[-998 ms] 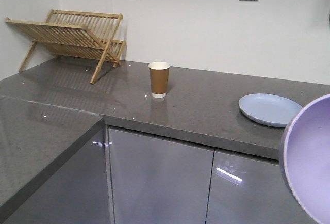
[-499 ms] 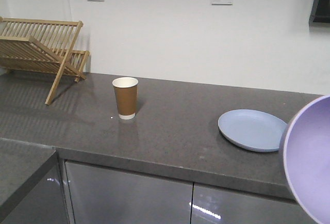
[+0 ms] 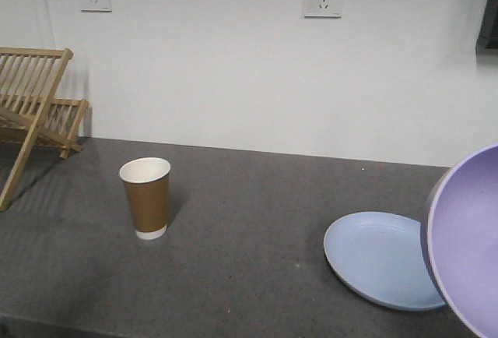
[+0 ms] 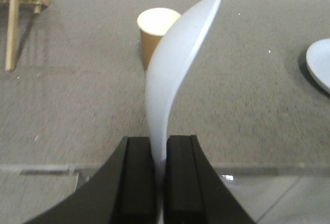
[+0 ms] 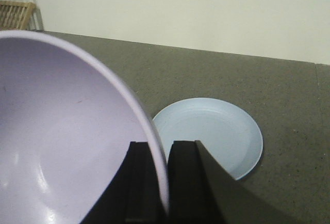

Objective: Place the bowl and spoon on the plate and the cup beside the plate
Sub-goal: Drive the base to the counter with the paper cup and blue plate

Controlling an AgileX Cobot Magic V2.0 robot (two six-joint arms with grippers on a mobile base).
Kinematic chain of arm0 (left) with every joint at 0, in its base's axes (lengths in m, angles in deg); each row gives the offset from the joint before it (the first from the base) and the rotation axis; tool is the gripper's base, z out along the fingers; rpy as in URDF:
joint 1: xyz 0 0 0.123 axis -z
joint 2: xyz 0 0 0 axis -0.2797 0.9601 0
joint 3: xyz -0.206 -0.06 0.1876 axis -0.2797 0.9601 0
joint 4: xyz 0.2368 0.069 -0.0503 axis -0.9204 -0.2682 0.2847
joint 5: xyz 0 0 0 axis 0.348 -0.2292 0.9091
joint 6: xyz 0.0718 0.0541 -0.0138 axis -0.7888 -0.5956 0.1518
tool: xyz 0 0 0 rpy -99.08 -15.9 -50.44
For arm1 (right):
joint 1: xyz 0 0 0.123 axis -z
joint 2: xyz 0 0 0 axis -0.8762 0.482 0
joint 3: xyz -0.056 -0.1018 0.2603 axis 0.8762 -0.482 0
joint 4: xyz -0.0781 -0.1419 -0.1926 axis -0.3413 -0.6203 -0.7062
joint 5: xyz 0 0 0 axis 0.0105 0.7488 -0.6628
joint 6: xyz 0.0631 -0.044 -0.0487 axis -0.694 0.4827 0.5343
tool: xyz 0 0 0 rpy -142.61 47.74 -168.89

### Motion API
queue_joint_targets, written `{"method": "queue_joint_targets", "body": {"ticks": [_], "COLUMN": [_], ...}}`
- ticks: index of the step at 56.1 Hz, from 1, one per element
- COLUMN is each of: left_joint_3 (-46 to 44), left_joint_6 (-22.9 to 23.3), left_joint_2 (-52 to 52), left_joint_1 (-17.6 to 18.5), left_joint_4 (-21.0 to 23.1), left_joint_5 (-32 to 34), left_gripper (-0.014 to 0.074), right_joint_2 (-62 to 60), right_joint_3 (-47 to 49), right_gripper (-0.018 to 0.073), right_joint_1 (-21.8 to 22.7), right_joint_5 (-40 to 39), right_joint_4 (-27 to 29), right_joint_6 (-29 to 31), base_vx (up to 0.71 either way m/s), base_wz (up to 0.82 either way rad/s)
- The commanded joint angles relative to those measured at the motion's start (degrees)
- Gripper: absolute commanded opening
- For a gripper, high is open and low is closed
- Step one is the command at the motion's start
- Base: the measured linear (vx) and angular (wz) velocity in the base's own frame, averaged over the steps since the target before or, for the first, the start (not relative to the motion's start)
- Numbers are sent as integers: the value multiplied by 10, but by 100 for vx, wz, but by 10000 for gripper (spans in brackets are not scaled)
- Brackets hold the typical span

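Lavender bowl (image 5: 62, 141), pale-blue plate (image 5: 211, 131), brown cup (image 3: 148, 202), spoon (image 4: 175, 64) seemingly bluish.

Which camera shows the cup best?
The front view: the cup stands whole and upright on the counter, with nothing in front of it. The left wrist view shows only its rim and upper side, partly hidden behind the spoon. The right wrist view does not show it.

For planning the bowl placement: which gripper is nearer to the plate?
Right. The right gripper, shut on the bowl, hangs just before the plate. The left gripper, holding the spoon, faces the cup; the plate lies far to its right.
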Motion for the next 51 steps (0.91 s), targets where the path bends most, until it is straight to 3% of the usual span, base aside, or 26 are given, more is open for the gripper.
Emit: {"method": "queue_joint_targets", "body": {"ticks": [1,28,51], "left_joint_3": [-16,-16,-16], "left_joint_6": [1,1,1], "left_joint_2": [-2,-2,1], "left_joint_1": [0,0,0], "left_joint_4": [12,12,12], "left_joint_5": [43,44,44], "left_gripper": [0,0,0], "right_joint_2": [2,2,2], "right_joint_3": [15,15,15], "right_gripper": [-9,-9,-9], "right_joint_1": [3,3,3], "right_joint_5": [-44,-44,-44], "right_joint_4": [20,20,20], "right_joint_6": [2,2,2], "base_vx": [41,33,15], "base_wz": [-18,-27,-12]}}
